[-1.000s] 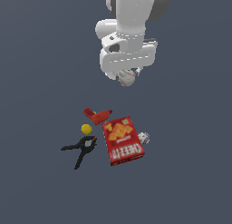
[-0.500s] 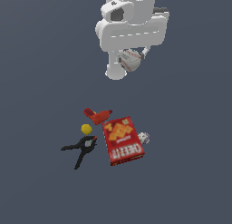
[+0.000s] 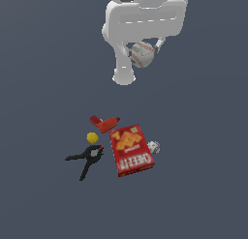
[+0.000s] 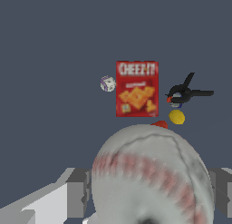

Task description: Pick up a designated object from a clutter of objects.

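The white baseball (image 3: 142,54) with red stitch lines hangs high above the surface, and my gripper (image 3: 143,53) is shut on it. In the wrist view the baseball (image 4: 152,177) fills the foreground between the grey fingers (image 4: 78,193). Far below lies the clutter: a red Cheez-It box (image 3: 131,149), a red tool (image 3: 103,122), a yellow ball (image 3: 92,137), a black clamp (image 3: 85,156) and a speckled whitish ball (image 3: 153,147) at the box's side. The wrist view shows the box (image 4: 137,88), the clamp (image 4: 186,94), the yellow ball (image 4: 176,117) and the speckled ball (image 4: 108,84).
The clutter lies on a plain dark grey surface (image 3: 203,185). The white arm body (image 3: 140,20) fills the top of the exterior view above the baseball.
The gripper has risen further with the baseball held in it and has shifted toward the exterior view's right. The clutter below has not moved.
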